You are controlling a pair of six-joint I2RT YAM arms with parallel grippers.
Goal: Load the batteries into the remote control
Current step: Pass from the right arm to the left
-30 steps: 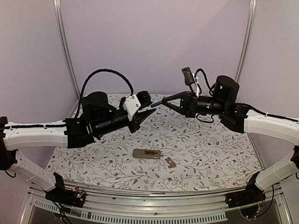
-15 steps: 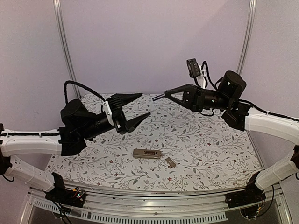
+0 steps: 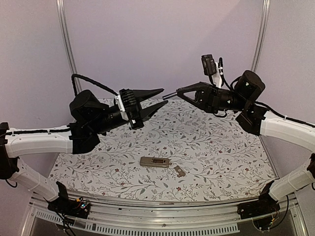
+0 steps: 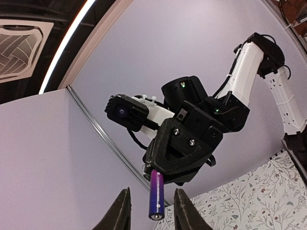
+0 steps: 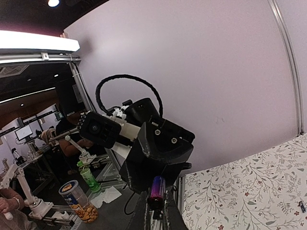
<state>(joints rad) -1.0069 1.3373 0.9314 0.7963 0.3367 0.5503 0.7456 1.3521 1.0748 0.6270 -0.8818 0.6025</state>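
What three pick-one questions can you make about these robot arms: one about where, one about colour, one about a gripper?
1. Where is the remote control? A held in the air B lying on the table C hidden
2. What colour is the battery? A red B purple-blue C yellow
3. The right gripper is A open B shut on the remote control C shut on the battery
Answers: 1 B, it lies flat there. 2 B, clear in the left wrist view. 3 C, it pokes out between the fingers.
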